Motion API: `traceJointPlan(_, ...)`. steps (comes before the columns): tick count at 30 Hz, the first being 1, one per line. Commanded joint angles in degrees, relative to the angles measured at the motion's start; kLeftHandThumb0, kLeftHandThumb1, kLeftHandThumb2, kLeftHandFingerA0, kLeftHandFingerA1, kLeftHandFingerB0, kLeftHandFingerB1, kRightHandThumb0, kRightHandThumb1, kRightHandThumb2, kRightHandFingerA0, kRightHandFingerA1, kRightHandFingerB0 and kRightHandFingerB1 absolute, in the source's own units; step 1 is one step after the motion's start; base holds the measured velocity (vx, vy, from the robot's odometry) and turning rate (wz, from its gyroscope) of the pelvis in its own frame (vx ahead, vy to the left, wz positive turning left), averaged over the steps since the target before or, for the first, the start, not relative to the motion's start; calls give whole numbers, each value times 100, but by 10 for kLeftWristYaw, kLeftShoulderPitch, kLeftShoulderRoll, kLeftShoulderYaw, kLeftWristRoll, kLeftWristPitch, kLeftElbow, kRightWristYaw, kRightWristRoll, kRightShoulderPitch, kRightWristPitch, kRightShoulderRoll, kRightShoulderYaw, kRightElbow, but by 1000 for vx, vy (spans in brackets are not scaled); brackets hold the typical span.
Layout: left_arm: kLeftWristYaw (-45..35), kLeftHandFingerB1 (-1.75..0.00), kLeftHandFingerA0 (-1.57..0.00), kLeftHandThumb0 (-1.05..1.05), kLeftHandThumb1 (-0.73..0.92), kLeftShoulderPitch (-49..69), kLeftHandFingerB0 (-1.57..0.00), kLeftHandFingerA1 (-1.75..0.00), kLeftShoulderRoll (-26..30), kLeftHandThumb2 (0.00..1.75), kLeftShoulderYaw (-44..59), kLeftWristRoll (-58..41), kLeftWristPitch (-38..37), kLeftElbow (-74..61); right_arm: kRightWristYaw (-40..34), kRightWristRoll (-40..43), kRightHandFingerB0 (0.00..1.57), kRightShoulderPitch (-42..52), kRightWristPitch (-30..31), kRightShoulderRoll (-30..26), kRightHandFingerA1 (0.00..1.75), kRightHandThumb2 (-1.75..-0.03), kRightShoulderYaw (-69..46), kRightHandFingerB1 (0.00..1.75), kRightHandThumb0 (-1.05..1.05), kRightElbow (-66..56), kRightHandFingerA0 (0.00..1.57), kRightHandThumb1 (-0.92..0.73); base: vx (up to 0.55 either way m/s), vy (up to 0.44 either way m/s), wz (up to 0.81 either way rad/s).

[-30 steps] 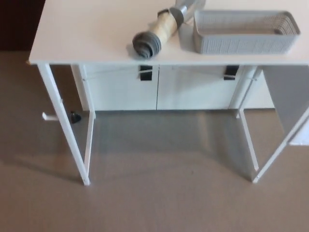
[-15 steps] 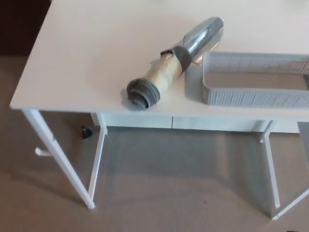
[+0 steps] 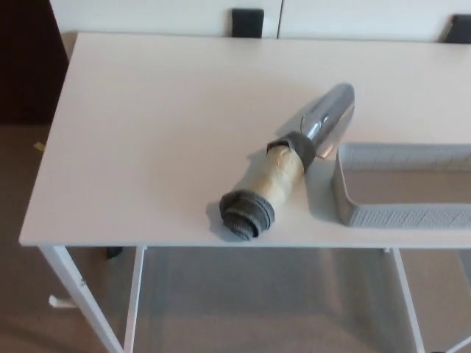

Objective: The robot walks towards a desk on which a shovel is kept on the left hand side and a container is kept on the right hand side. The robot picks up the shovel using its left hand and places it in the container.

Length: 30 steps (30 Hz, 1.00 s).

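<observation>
Hands out of shot; shovel (image 3: 291, 170) lies on desk (image 3: 162, 132) beside container (image 3: 401, 198).

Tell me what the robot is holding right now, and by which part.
Nothing is held. Neither hand is in view, and the shovel lies free on the desk, beside the container.

Shovel (image 3: 291, 165) beside container (image 3: 401, 195), perhaps touching
</observation>
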Motion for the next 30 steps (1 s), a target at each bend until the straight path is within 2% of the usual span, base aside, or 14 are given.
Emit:
traceJointPlan(1, 8, -33, -41, -39, 66, 2, -38, -35, 6, 60, -16, 26, -21, 10, -7, -1, 46, -3, -8, -4, 61, -55, -3, 49, -14, 7, 69, -51, 9, -82, 10)
traceJointPlan(7, 3, -33, -45, -41, 63, 1, -38, -35, 5, 59, -20, 18, -9, 3, -8, -3, 47, -10, 0, -7, 62, -54, -1, 49, -14, 2, 70, -51, 138, -112, -1)
traceJointPlan(13, -2, -33, -45, -40, 65, 5, -38, -36, 6, 60, -34, 21, -9, 0, -4, -2, 46, -10, -19, -11, 63, -54, -2, 49, -12, 16, 71, -52, 51, -84, -7)
traceJointPlan(25, 2, -34, -47, -41, 64, -2, -41, -36, 13, 60, -38, 24, -17, 11, -4, -2, 47, -5, -11, -12, 62, -55, 0, 49, -17, 3, 69, -52, 39, 104, 1)
traceJointPlan(30, -3, -33, -46, -42, 65, -2, -40, -35, 18, 60, -35, 22, -17, 9, -1, 2, 47, -6, -8, -9, 63, -54, 1, 49, -11, 3, 72, -51, 0, -42, 6)
